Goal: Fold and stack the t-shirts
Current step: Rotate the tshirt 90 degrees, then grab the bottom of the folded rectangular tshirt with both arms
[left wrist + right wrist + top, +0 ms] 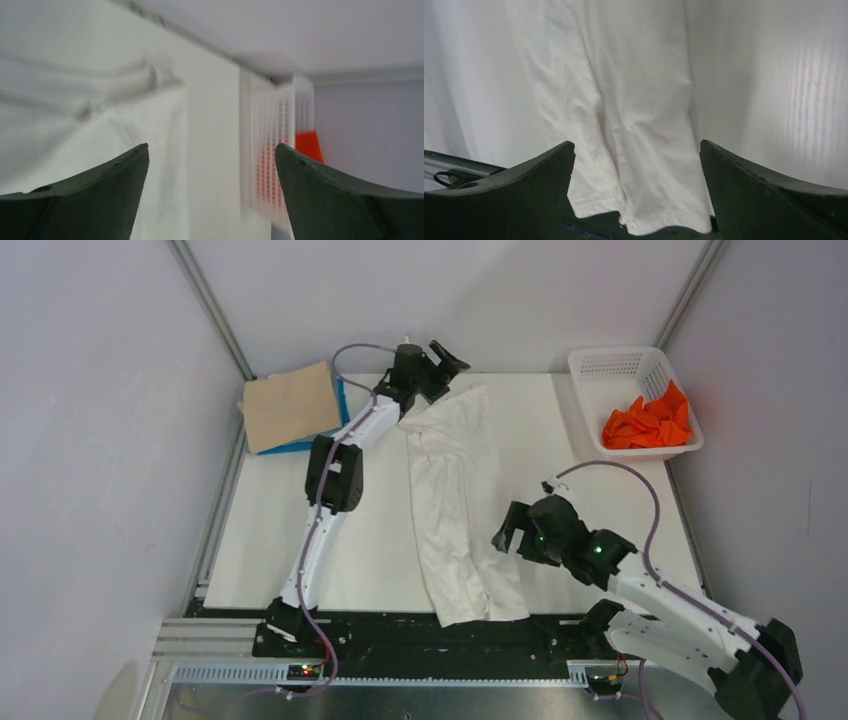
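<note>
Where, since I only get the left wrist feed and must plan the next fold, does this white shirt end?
Observer: The white shirt runs as a long strip to the near edge of the table, its hem hanging just over it.
Operator: Is the right tool on it?
Observer: No, the right tool is open, right of the strip's near half, gripping nothing.
Operator: Any finished stack?
Observer: A folded beige shirt lies on a blue shirt at the far left corner.

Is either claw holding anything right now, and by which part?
Nothing is held. The left claw and the right claw are both open and empty; the thin white cloth t-shirt lies ungripped.
</note>
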You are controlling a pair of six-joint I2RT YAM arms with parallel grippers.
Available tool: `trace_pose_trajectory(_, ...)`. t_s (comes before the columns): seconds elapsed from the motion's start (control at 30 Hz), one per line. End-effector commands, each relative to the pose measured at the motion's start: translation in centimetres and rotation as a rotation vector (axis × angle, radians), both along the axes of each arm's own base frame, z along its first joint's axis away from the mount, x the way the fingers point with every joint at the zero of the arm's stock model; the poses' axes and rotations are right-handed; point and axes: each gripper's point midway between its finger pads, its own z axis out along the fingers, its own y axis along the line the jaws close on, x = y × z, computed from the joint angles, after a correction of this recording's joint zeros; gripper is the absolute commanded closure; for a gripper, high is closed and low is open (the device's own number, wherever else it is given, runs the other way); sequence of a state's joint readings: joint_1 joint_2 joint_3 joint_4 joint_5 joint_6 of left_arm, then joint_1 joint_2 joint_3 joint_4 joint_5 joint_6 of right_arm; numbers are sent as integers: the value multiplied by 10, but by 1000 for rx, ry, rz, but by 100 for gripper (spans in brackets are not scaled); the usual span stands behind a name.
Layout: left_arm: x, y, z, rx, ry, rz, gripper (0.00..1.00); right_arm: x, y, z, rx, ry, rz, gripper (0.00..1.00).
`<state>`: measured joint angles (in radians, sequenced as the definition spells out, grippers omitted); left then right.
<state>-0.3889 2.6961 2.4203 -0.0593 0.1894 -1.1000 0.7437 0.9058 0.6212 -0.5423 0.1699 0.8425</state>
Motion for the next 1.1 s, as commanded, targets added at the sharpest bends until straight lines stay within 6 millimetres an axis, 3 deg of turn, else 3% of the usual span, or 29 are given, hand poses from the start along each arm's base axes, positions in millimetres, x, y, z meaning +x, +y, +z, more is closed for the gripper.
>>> trace_pose_trajectory(0.0, -110, -30, 160, 89, -216, -310, 0, -41, -36, -22, -45, 112, -38, 1)
trace_pose_trajectory(0.03, -142, -19, 154, 154, -194, -338, 0, -46, -41, -26, -46, 133, -45, 1)
trace_pose_trajectory(0.07, -175, -11, 197, 196, -287, -328, 0, -51, -46, -28, -50, 145, -47, 1)
trace_pose_trajectory(0.1, -202, 1, 143, 269, -177, -335, 0, -57, -49, -33, -54, 164, -44, 1)
trace_pose_trajectory(0.13, -233, 12, 179, 298, -258, -290, 0, -60, -52, -34, -52, 170, -44, 1)
trace_pose_trajectory(0.17, -270, 14, 125, 368, -163, -321, 0, -65, -51, -39, -47, 188, -32, 1)
trace_pose_trajectory(0.2, -291, 32, 151, 386, -224, -246, 0, -67, -51, -39, -35, 191, -28, 2)
trace_pose_trajectory(0.23, -328, 32, 104, 449, -159, -293, 0, -72, -50, -41, -24, 208, -15, 2)
trace_pose_trajectory(0.27, -356, 51, 87, 489, -144, -261, 0, -74, -50, -43, -16, 217, -16, 3)
trace_pose_trajectory(0.3, -383, 45, 76, 511, -146, -283, 0, -78, -48, -42, -1, 227, -5, 4)
trace_pose_trajectory(0.33, -409, 55, 62, 503, -124, -292, 0, -80, -49, -45, -1, 237, -9, 6)
trace_pose_trajectory(0.37, -437, 48, 51, 511, -126, -348, 0, -85, -45, -45, 20, 257, 11, 7)
trace_pose_trajectory(0.4, -459, 59, 37, 501, -98, -369, 0, -89, -42, -46, 35, 276, 26, 9)
trace_pose_trajectory(0.43, -485, 53, 26, 504, -90, -430, 0, -91, -41, -47, 41, 282, 34, 10)
trace_pose_trajectory(0.53, -542, 62, -11, 487, -13, -519, 0, -96, -40, -50, 42, 308, 54, 13)
trace_pose_trajectory(0.57, -561, 58, -11, 462, -9, -553, 1, -97, -40, -51, 39, 313, 54, 14)
trace_pose_trajectory(0.67, -590, 54, -21, 468, 7, -605, 7, -102, -36, -55, 57, 335, 67, 15)
trace_pose_trajectory(0.8, -612, 39, -37, 525, 60, -679, 19, -105, -30, -58, 92, 357, 76, 17)
trace_pose_trajectory(0.93, -613, 35, -63, 607, 117, -666, 24, -102, -26, -59, 111, 342, 79, 18)
trace_pose_trajectory(1.07, -604, 29, -71, 652, 116, -616, 30, -104, -24, -62, 111, 355, 94, 18)
